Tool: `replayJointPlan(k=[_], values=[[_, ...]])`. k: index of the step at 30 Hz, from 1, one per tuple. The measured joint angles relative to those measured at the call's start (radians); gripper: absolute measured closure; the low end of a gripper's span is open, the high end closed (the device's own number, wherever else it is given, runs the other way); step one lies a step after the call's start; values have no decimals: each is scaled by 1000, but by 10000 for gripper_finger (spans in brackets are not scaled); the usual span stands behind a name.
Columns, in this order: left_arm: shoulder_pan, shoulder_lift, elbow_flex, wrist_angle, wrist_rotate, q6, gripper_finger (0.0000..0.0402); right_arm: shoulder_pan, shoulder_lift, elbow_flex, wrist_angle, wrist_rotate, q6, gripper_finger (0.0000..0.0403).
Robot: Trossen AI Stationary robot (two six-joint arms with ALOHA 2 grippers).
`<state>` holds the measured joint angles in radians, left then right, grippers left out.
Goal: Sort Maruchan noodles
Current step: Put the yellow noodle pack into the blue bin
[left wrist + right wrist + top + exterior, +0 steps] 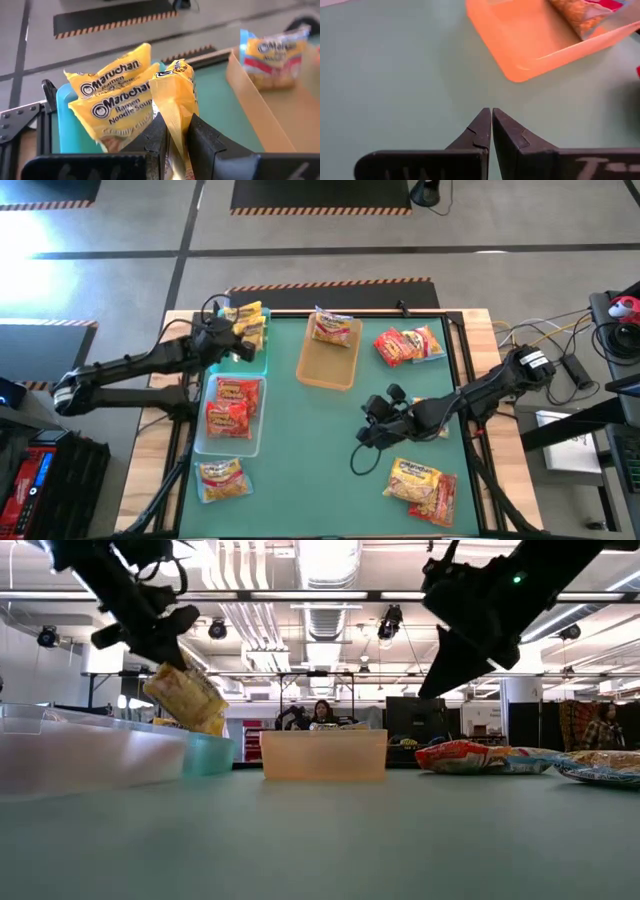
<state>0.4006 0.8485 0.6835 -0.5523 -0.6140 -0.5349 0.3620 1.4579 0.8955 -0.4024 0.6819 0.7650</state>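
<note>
My left gripper [238, 332] hangs over the teal tray [262, 352] at the table's far left and is shut on a yellow Maruchan packet [186, 697]. Two more yellow packets [112, 97] lie in that tray. Red packets [232, 408] fill the clear tray [203, 442]. One packet [331, 327] leans on the far wall of the tan tray [325, 370]. My right gripper [362, 438] is shut and empty, hovering over bare mat near the table's middle [491, 112]. My left gripper pinches the yellow packet by a crinkled edge [172, 117] between its two fingers [205, 140]. In the low view the packet hangs tilted below the fingers [150, 635], lifted clear above the teal tray [210, 752].
Loose packets lie at the far right [408, 345], the near right [425, 485] and the near left [222, 478] of the green mat. Bare mat shows between the tan tray and the near edge. Cables and gear sit off the table's right side.
</note>
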Motion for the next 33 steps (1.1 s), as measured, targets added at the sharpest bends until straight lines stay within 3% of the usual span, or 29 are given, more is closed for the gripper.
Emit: replayJointPlan(k=[8, 17, 24, 33], values=[[58, -33, -219, 310, -5, -19, 363, -50, 0, 0, 6, -3, -7, 394], [65, 15, -256, 298, -92, -55, 360, -51, 0, 0, 12, -8, -8, 394], [67, 57, -256, 290, -224, -126, 316, -51, 1, 0, 12, -9, -8, 394], [66, 128, -245, 235, -228, -137, 266, -50, 1, 0, 12, -9, -8, 394]])
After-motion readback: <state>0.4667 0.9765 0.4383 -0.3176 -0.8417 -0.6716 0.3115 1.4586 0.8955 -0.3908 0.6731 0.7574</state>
